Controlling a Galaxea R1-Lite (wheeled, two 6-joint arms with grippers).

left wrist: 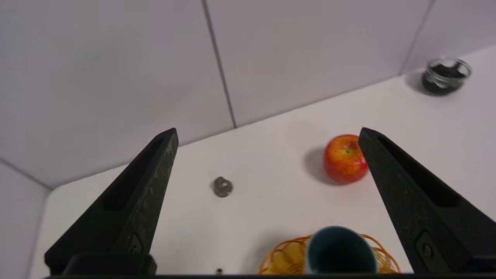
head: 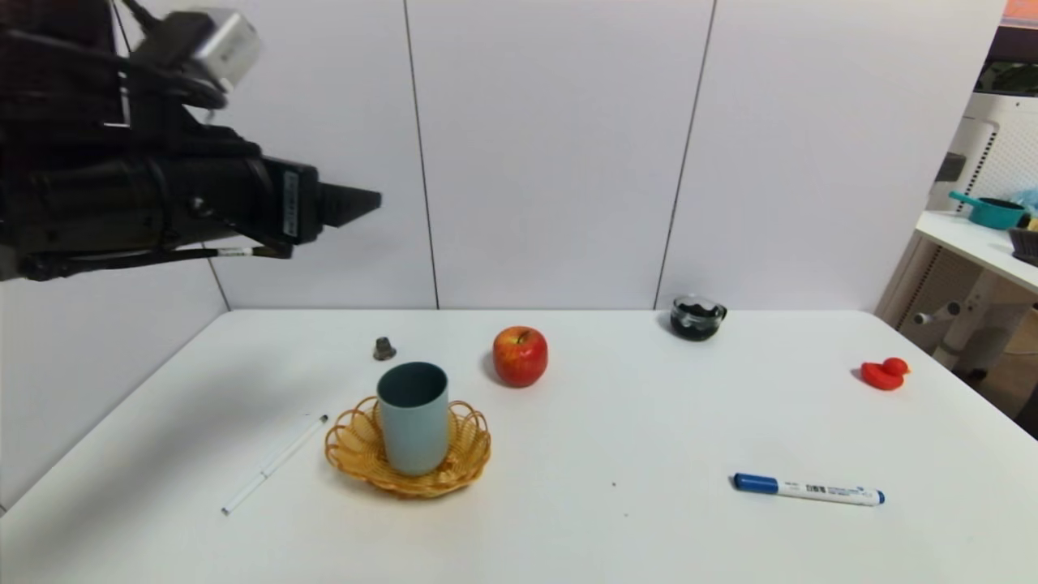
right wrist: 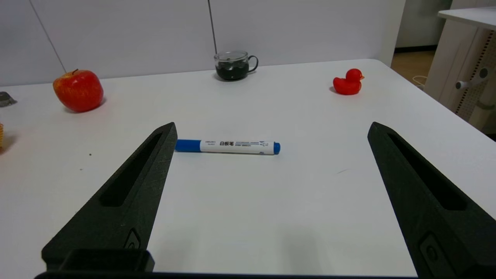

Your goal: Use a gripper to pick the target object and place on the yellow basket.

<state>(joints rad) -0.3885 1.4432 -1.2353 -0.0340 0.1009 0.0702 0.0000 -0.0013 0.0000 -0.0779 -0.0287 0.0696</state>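
cup sitting in the basket, left claw hanging released above

the pale blue-green cup [head: 413, 418] is standing upright inside the yellow basket [head: 355, 444], its dark teal mouth facing up, and the basket is resting on the white table [head: 568, 519] toward the robot's left. the left gripper [head: 357, 204] is hovering high over the left side of the table, well above the cup and pointing roughly level toward the back wall. in its own wrist view the left gripper [left wrist: 267, 133] is showing its fingers [left wrist: 155, 174] spread wide apart with nothing between them, the cup's rim [left wrist: 341, 252] peeking in below. the right gripper [right wrist: 271, 130] is sitting parked low on the right, jaws likewise spread and gripping nothing, looking out over a blue-capped marker [right wrist: 226, 146]. a red apple [head: 520, 355] is sitting just behind the basket, with a small grey metal piece [head: 384, 349] near it on the left. a thin white pen [head: 274, 464] is lying beside the basket's left rim. a dark glass mug [head: 697, 316] is standing by the back wall, and a red rubber duck [head: 884, 374] is waiting far off to the right.
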